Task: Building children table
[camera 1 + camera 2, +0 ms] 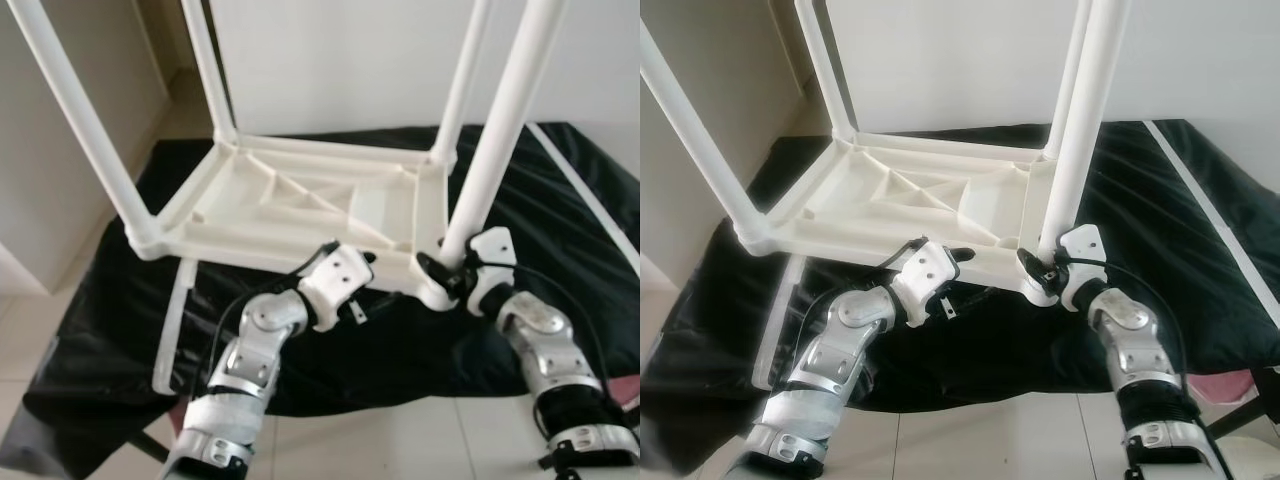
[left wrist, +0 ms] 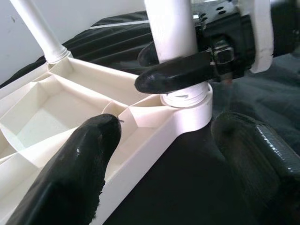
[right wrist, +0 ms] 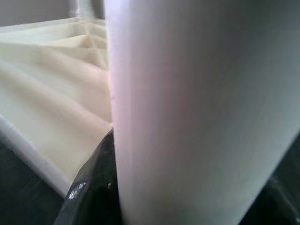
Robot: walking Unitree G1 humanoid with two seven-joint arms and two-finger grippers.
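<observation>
Leg-fitting is under way: right hand clasps the near-corner leg at its socket (tabletop upside down on black sheet); left hand, fingers spread, straddles the rim. Next, seating it probably needs downward twisting.

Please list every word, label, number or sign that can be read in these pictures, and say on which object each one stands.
None: no text can be read.
The white tabletop, lying upside down, and its legs are plain plastic.
The black sheet under them carries no print.
The right end effector, closed on one leg, shows no legible marking.
</observation>
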